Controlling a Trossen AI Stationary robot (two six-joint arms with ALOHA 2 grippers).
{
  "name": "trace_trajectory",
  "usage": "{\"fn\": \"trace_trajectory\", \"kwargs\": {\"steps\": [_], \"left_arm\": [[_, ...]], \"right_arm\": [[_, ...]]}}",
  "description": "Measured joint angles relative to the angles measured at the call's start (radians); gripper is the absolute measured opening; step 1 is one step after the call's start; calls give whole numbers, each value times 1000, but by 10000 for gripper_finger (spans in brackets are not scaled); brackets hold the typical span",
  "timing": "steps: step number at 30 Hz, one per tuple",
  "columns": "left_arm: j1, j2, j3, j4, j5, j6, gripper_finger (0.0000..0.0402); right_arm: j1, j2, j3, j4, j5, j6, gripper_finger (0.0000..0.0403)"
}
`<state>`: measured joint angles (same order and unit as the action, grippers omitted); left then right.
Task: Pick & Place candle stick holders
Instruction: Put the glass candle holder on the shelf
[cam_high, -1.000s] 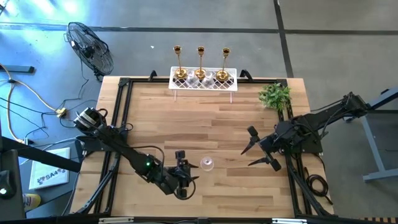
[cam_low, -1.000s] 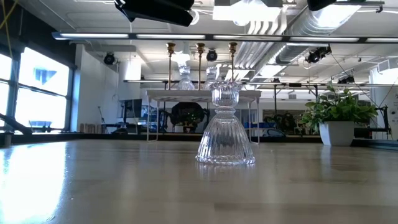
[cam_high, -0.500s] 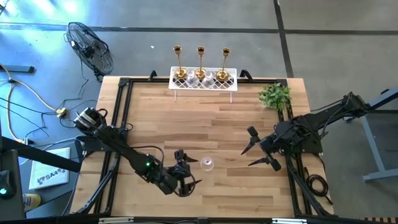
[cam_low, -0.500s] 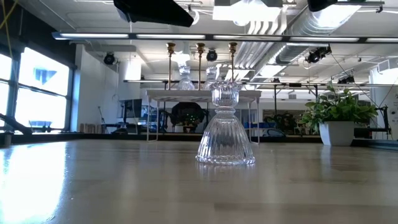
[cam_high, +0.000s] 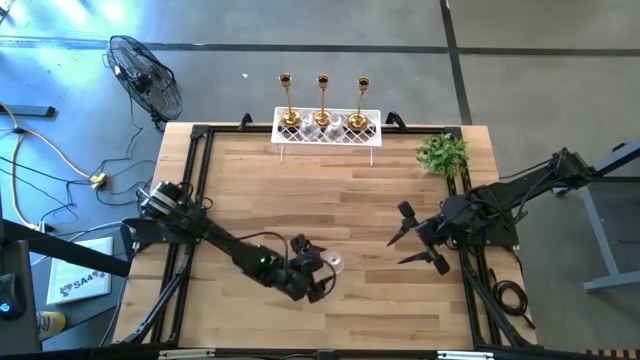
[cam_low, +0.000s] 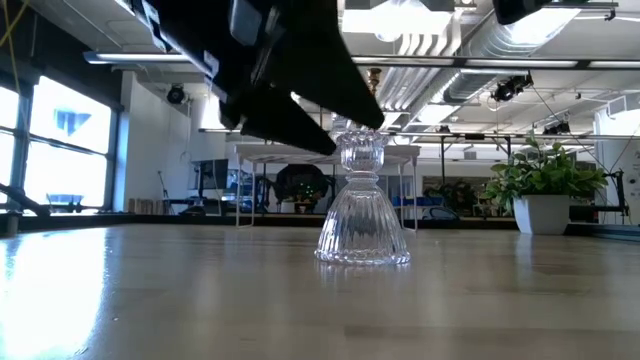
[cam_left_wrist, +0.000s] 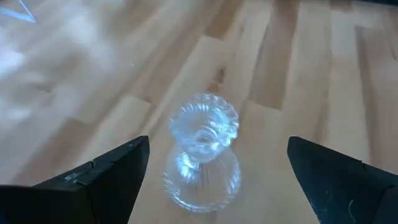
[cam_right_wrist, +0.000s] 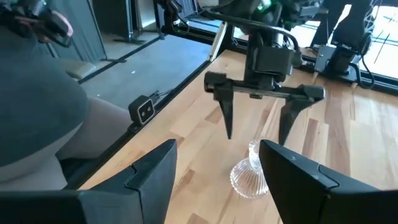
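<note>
From above, I see the white rack (cam_high: 328, 127) at the far edge of the table (cam_high: 380, 200), and it carries the gold holders (cam_high: 322, 100) — three of them standing in a row along its far side — with clear glass pieces among the lattice that I cannot count from here. A small plant (cam_high: 442, 153) sits near the table's far right corner. One glass holder (cam_high: 331, 263) stands alone on the wood near the front edge. My left gripper (cam_high: 316, 277) is right over it, touching or nearly so; I cannot tell which. My right gripper (cam_high: 418, 248) waits well to the right, fingers spread, nothing between them.

At table height, the glass holder (cam_low: 362, 208) stands upright on its ribbed, flared base. The dark left gripper (cam_low: 290, 75) hangs above and just to the left of its top cup, apart from the glass as far as I can see. The rack and the potted plant (cam_low: 545, 190) show behind.

Through the left wrist camera, I look down on the glass holder (cam_left_wrist: 203, 151), centred between my two fingers (cam_left_wrist: 106, 177) — they stand wide apart, clear of it on both sides.

Through the right wrist camera, the left gripper (cam_right_wrist: 256, 127) is spread wide above the holder (cam_right_wrist: 250, 173), fingertips level with its cup.
</note>
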<state>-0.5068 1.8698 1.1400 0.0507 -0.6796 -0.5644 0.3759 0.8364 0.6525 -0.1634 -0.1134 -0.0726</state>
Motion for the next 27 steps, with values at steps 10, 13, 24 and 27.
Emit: {"fn": "trace_trajectory", "kwargs": {"steps": [10, 13, 24, 27], "left_arm": [[60, -2, 1, -43, 126, -70, 374], [72, -2, 1, -61, 121, -69, 374], [134, 35, 3, -48, 170, -32, 372], [134, 42, 0, -45, 174, -35, 354]], "right_arm": [[0, 0, 1, -43, -4, 5, 225], [0, 0, 1, -43, -3, -4, 224], [0, 0, 1, -42, 10, -21, 224], [0, 1, 1, -42, 10, -23, 224]]}}
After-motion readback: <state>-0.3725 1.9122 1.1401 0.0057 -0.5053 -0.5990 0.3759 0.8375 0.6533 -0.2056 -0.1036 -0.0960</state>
